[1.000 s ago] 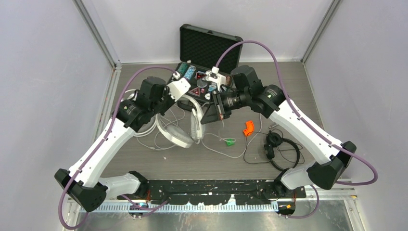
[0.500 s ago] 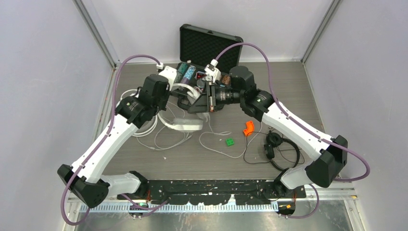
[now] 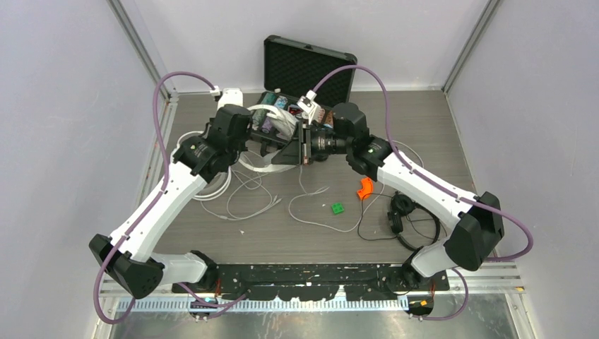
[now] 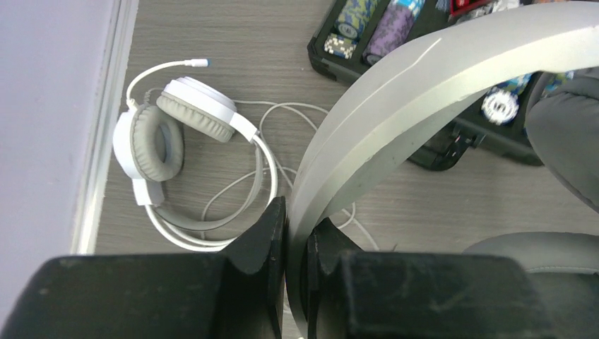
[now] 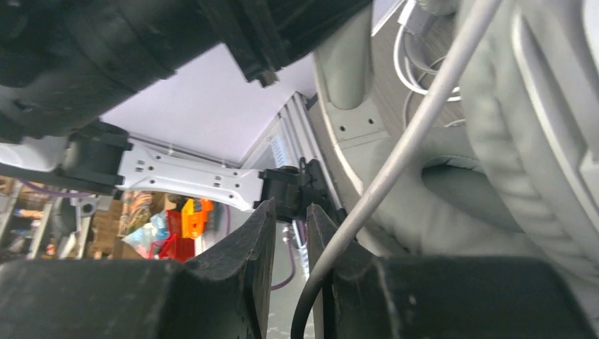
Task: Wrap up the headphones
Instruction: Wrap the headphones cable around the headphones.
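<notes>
My left gripper (image 4: 297, 212) is shut on the grey-white headband (image 4: 395, 92) of one white pair of headphones (image 3: 260, 165), holding it above the table near the case. My right gripper (image 5: 286, 212) faces it, close against an ear cup (image 5: 537, 106). Its jaws are nearly closed on that pair's grey cable (image 5: 410, 134), which trails down to the table (image 3: 311, 208). The second white pair (image 4: 169, 141) lies flat by the left wall, partly under my left arm in the top view (image 3: 212, 185). The black pair (image 3: 411, 220) lies at the front right.
An open black case (image 3: 311, 67) with poker chips stands at the back, right behind both grippers. An orange piece (image 3: 364, 187) and a small green block (image 3: 337, 208) lie right of centre. Loose white cable (image 3: 247, 205) sprawls on the table. Walls close in on both sides.
My left gripper has tilted the white headphones back toward the case. The cable has been drawn along with them.
</notes>
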Motion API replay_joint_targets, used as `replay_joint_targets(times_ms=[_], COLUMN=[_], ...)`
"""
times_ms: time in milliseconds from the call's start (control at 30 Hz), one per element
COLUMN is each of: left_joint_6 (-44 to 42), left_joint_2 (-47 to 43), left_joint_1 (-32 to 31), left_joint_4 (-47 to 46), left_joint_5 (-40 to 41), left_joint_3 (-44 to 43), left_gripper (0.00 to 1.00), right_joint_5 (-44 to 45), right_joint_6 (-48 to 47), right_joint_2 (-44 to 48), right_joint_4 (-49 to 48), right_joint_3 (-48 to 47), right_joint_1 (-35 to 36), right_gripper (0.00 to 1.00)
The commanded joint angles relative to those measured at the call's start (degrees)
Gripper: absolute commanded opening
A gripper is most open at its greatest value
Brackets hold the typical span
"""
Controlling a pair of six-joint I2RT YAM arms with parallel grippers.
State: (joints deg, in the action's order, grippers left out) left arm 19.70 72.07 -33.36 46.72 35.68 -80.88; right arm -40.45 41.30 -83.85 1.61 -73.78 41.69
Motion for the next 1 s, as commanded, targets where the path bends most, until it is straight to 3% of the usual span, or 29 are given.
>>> replay_joint_targets(times_ms=[0,400,533,700,833,967], left_joint_6=[10.6,18.2,19.0,20.8,22.1,23.2], left_joint_2=[-3.2,-3.0,-3.8,-3.4,-3.3,-3.0], left_joint_1=[0.1,0.4,0.6,1.1,2.0,3.2], left_joint_4=[-7.8,-7.6,-8.6,-7.9,-8.3,-7.5], left_joint_5=[3.9,6.9,6.9,5.0,2.7,0.8], left_joint_3=[-1.2,-0.9,0.1,0.6,0.9,0.2], left_gripper=[0.00,0.00,0.00,0.00,0.00,0.00], right_joint_5=[4.0,20.8,21.4,21.3,18.0,20.6], right_joint_6=[-5.8,-21.7,-23.3,-23.7,-23.4,-24.7], right_joint_2=[-0.3,4.3,4.2,2.7,0.7,0.0], right_joint_4=[-4.5,-3.8,-3.4,-5.6,-5.2,-3.1], right_joint_3=[0.5,3.6,2.9,1.6,-0.5,0.4], right_joint_1=[0.8,8.7,10.3,10.8,11.7,12.1], right_gripper=[0.29,0.26,0.23,0.01,0.00,0.02])
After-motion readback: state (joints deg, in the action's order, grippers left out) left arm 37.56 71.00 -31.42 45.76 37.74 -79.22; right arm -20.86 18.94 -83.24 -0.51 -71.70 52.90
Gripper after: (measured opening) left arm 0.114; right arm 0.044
